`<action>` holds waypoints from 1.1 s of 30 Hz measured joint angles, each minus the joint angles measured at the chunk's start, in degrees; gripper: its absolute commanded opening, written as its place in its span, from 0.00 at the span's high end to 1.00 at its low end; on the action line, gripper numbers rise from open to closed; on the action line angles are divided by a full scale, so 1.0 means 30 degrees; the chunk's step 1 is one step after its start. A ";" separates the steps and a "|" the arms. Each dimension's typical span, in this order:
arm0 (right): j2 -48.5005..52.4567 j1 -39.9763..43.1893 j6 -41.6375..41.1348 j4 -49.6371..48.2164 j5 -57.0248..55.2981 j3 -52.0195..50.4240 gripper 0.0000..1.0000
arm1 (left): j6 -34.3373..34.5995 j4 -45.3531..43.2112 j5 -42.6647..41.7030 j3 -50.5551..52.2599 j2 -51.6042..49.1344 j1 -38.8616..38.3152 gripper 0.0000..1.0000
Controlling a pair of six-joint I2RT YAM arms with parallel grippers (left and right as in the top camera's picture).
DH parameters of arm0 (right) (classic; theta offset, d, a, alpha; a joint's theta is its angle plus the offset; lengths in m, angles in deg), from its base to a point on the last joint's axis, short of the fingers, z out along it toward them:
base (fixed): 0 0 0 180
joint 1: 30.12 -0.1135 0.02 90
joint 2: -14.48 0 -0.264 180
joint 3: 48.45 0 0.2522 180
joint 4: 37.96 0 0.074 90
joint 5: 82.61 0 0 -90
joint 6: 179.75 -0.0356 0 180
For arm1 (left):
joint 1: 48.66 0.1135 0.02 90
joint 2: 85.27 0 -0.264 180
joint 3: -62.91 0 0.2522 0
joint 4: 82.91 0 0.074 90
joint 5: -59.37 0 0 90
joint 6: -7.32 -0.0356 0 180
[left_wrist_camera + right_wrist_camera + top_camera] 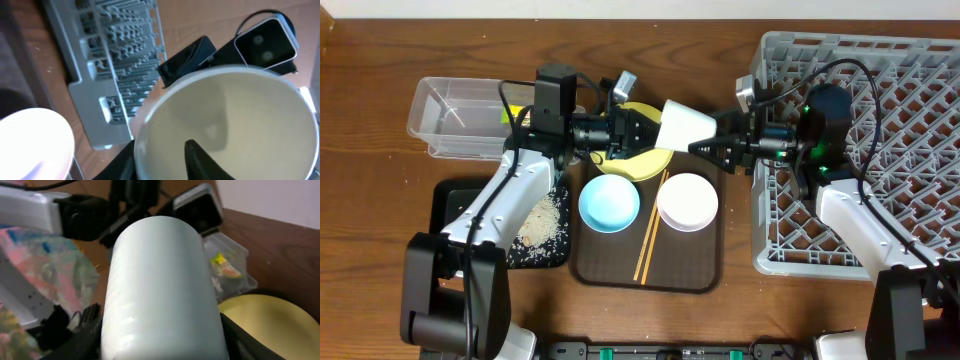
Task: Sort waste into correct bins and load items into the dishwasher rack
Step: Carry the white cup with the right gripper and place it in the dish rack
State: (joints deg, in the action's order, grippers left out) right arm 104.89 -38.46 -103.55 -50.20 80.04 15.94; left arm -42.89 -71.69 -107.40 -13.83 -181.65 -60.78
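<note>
While the cup [687, 127] is hanging sideways above the tray's [610, 262] far edge, over the plate [645, 165], overhead is showing the left gripper [655, 128] at its mouth and the right gripper [712, 140] at its base. The rack [920, 100] is lying along the tabletop's right edge.

Left wrist: one finger [197, 160] is sitting inside the cup and the other outside, straddling the wall. They are opening, not pinching it.

Right wrist: both fingers [85, 335] are pressing the cup's sides, so the right gripper is gripping it.

Judgement: handover in progress. Left gripper should be spreading fully and backing straight out along the cup's axis, clear of the rim, before right gripper is swinging toward the rack.
</note>
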 measured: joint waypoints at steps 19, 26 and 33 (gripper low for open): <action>-0.0015 0.4619 -0.1355 0.0342 -0.5413 0.2433 0.56 | -0.3395 0.4226 0.5734 -0.0007 0.0022 0.2965 0.57; -0.0015 0.4648 -0.0991 0.3075 -0.9646 0.4641 0.58 | -0.3424 0.4226 0.5756 -0.0007 0.0022 0.2965 0.57; -0.0015 0.4648 0.1202 1.0499 -1.4513 0.7628 0.62 | -0.3424 0.4226 0.5909 -0.0007 0.0022 0.2965 0.57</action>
State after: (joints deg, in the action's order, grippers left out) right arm 104.85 -24.52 -99.94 -18.71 36.50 38.83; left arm -53.16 -59.02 -89.68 -13.86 -181.58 -51.89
